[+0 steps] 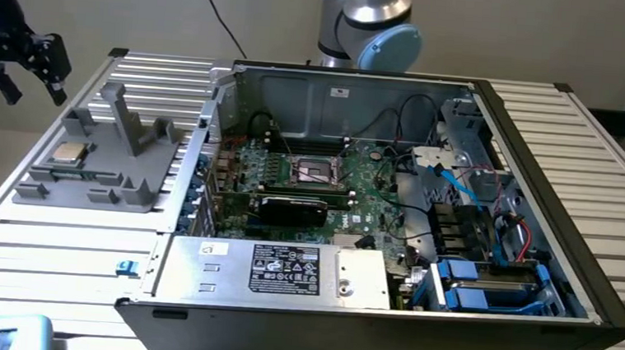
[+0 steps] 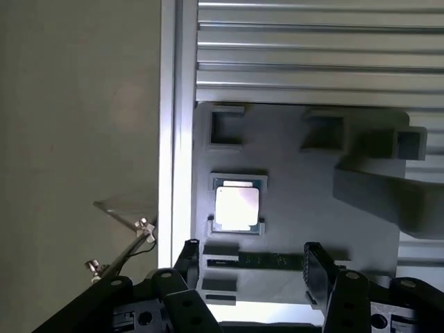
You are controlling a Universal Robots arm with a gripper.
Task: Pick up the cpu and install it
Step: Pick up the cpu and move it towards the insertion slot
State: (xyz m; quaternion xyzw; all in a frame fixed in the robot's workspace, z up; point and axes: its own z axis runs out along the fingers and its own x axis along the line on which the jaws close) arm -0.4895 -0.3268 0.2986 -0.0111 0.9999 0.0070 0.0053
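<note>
The cpu (image 1: 69, 152) is a small flat square. Its top is shiny silver-grey and its edge is dark green. From the wrist view, the cpu (image 2: 238, 208) has a bright top with a thin dark rim. It lies flat in a square pocket of a grey holder (image 1: 108, 179) on the ribbed metal table (image 1: 578, 160).

In the exterior view, the holder sits at 9 o'clock from the open computer case (image 1: 329, 102). The dark socket (image 1: 315, 171) is inside the case, well apart from the cpu.

The gripper (image 1: 32, 88) hangs in the air at about 11 o'clock from the cpu. Its fingers (image 2: 187, 260) are spread wide and hold nothing.
</note>
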